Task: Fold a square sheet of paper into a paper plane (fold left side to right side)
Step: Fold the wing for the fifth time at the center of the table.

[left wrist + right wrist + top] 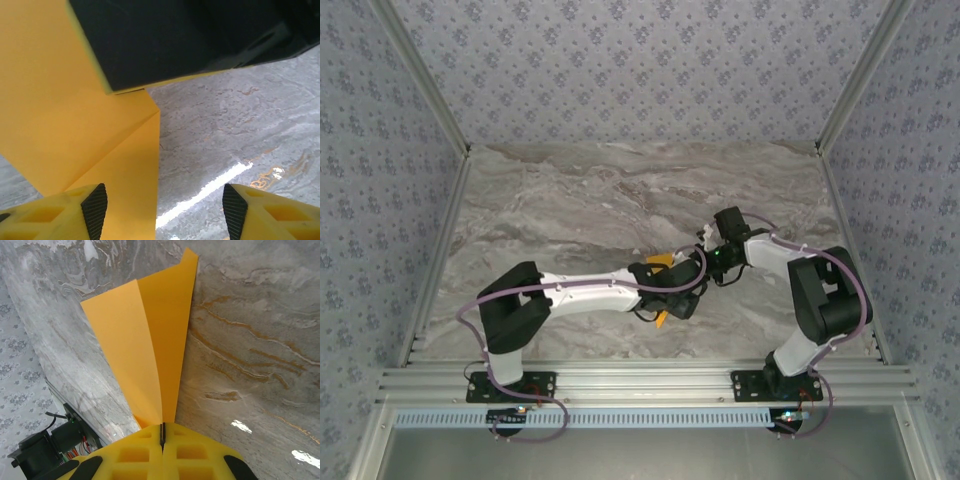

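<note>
Now, creased orange-yellow paper sheet [150, 340] lay on marbled desk [570, 190], one end clamped in shut right pincer [162, 432]; left pincer [165, 212] hung part-open, empty, over paper edge. Best: match edges before pressing crease.

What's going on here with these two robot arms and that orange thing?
Two arms are folding an orange sheet of paper on a marble-look table. The right claw is shut on one end of the paper, which already has creases and a long folded flap. The left claw hangs open over the paper's edge, gripping nothing. It isn't a finished plane yet.
</note>
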Robot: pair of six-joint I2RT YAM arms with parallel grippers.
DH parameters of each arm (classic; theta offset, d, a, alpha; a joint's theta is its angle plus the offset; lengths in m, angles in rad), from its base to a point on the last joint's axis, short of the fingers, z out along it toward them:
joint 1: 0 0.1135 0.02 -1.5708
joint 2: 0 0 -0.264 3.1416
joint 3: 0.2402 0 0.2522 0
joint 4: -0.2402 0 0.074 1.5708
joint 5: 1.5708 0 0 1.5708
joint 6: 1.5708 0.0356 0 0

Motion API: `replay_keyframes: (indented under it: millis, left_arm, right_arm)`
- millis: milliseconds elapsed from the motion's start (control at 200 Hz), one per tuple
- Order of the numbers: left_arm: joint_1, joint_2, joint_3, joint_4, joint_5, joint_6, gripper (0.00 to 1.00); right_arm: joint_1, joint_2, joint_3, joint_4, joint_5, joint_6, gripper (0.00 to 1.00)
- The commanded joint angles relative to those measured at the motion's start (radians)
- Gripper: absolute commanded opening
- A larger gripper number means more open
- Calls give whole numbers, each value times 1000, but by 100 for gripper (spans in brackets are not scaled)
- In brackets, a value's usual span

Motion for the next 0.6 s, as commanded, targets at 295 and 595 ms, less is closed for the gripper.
replay_keyframes:
  millis: [295,595]
  left_arm:
    - [-6,-79,-152,173,41,0,65]
    - [-8,-187,-309,332,26,6,67]
  right_arm:
    - [-2,15,29,5,-47,69,2]
    - [-8,22,39,-12,-44,67,2]
